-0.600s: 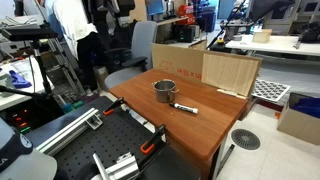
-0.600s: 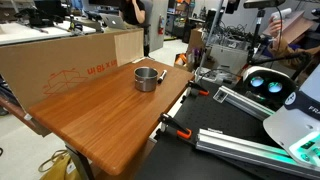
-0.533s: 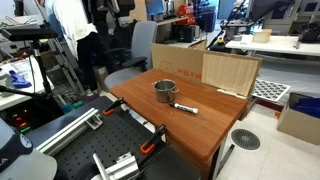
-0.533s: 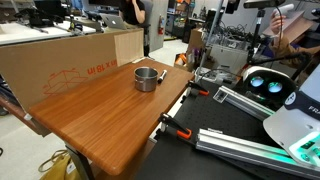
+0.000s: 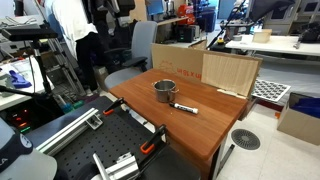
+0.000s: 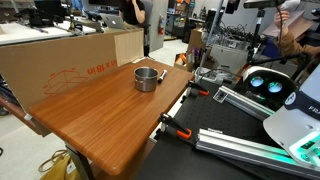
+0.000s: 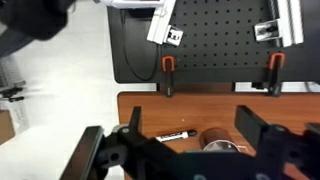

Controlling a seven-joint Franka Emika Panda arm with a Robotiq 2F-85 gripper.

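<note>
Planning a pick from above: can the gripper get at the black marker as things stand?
Likely yes: the marker lies flat on the table beside the pot, nothing over it; the open fingers hang above.

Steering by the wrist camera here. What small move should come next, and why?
Probably lower straight toward the marker. The gripper hangs open and empty high above the wooden table, and the marker lies beside the metal pot, roughly between the fingers in the wrist view.
</note>
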